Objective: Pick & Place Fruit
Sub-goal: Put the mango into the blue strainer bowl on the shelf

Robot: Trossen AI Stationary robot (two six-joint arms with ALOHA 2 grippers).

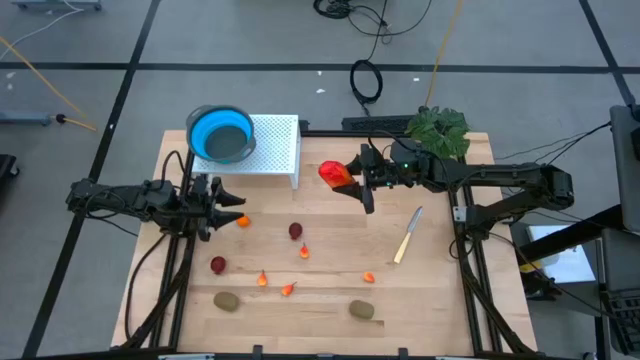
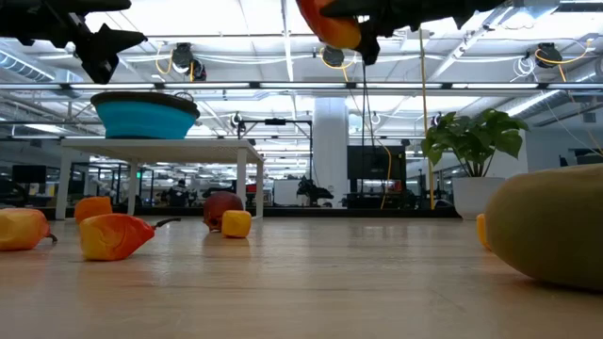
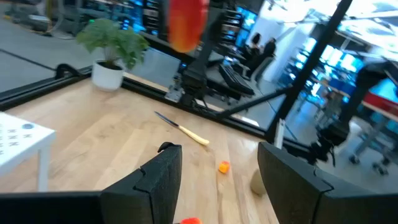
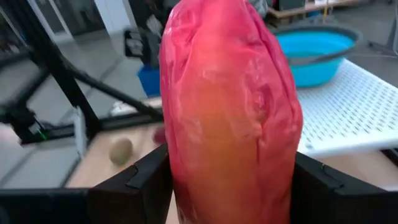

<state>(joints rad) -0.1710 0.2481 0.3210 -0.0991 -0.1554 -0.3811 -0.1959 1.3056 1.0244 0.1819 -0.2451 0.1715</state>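
From above, the right tool (image 1: pixel 352 180) grips the red-orange oval (image 1: pixel 335 174) above the tabletop (image 1: pixel 440 280) right of the white stand (image 1: pixel 280 150), while the left tool (image 1: pixel 225 203) hangs open and empty; the right wrist view shows its fingers (image 4: pixel 134 183) clamping the oval (image 4: pixel 230 118).

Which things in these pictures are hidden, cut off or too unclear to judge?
- Low view: the kiwi is cut by the right edge and hides the table behind it.
- Right wrist view: the red-orange fruit held in the right gripper fills the middle of the picture, hiding part of the table ahead.
- High view: the tiny orange bits are too small to identify.
- Left wrist view: the left gripper is open; the background people are blurred.
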